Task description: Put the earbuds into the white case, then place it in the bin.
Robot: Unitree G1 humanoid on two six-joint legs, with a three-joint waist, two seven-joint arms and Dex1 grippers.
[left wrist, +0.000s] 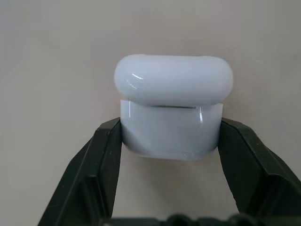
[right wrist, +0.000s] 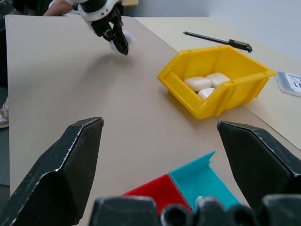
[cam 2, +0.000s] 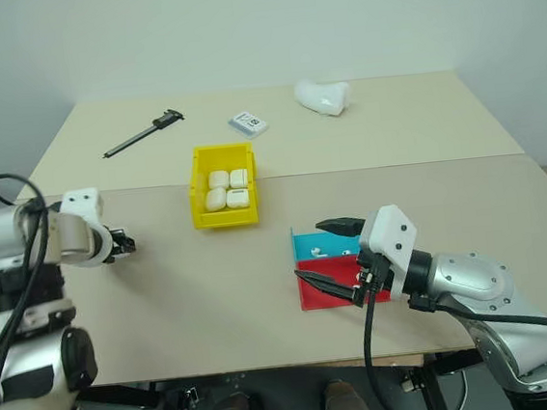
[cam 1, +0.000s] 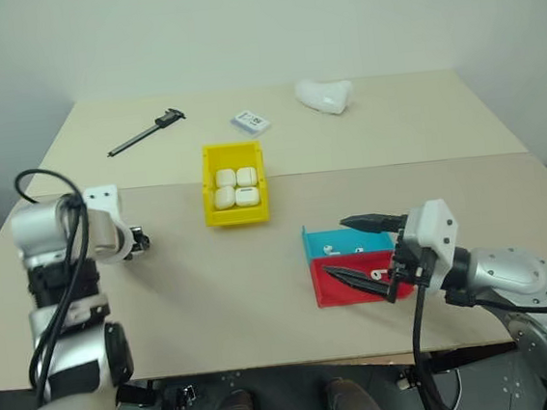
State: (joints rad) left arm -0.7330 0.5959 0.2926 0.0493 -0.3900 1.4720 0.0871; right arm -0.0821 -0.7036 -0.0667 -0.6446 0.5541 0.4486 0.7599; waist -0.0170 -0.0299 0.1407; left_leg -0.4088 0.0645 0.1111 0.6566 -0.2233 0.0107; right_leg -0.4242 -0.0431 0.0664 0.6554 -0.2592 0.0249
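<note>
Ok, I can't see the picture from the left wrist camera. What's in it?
A small glossy white case with rounded corners is pinched between the two black fingers of the left pincer, which press on its lower half from both sides. Its lid is open, with a thin seam across the middle. Behind it is the plain beige table.

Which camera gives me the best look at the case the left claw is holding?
Left wrist view: the white case sits close up, clamped between the left claw's fingers, lid open. In the right wrist view it is a small white patch behind the claw; in the eye views the claw hides it.
</note>
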